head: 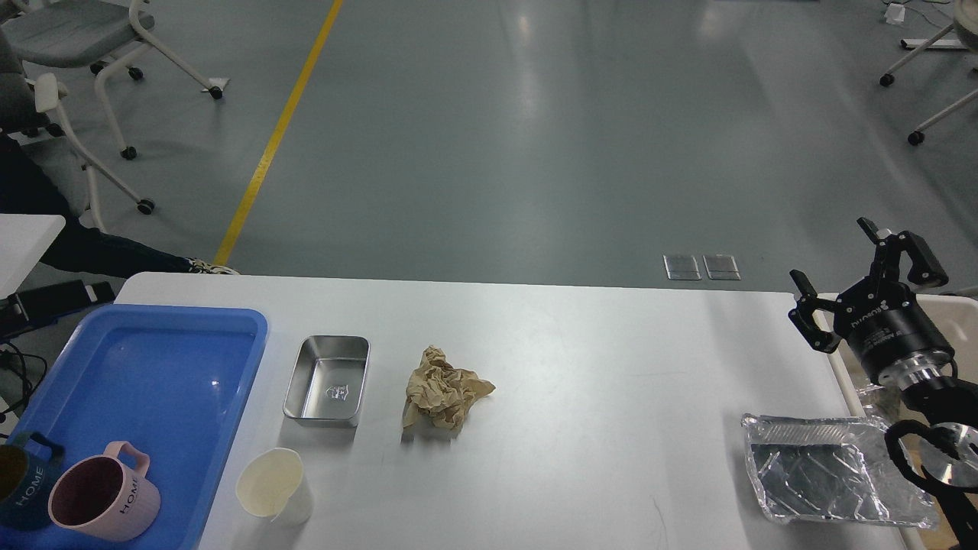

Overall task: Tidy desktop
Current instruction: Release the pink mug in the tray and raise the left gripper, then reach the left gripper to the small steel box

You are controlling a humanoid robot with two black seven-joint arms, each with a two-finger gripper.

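The white desktop [596, 359] holds a crumpled brown paper ball [445, 389], a steel rectangular dish [327, 380], a cream paper cup [273, 485] and a crinkled foil tray [829, 477]. A blue tray [153, 359] at the left holds a pink mug [103, 500] and a dark mug [21, 493]. My left gripper [57, 299] is a dark bar at the left edge, beyond the tray's far corner; its fingers cannot be told apart. My right gripper [830, 252] is open and empty, raised over the desktop's right edge.
A beige bin [955, 321] stands just off the desktop's right side, behind my right arm. Wheeled chairs [92, 46] and a seated person's legs are on the floor at the far left. A yellow floor line [279, 130] runs away from the desk.
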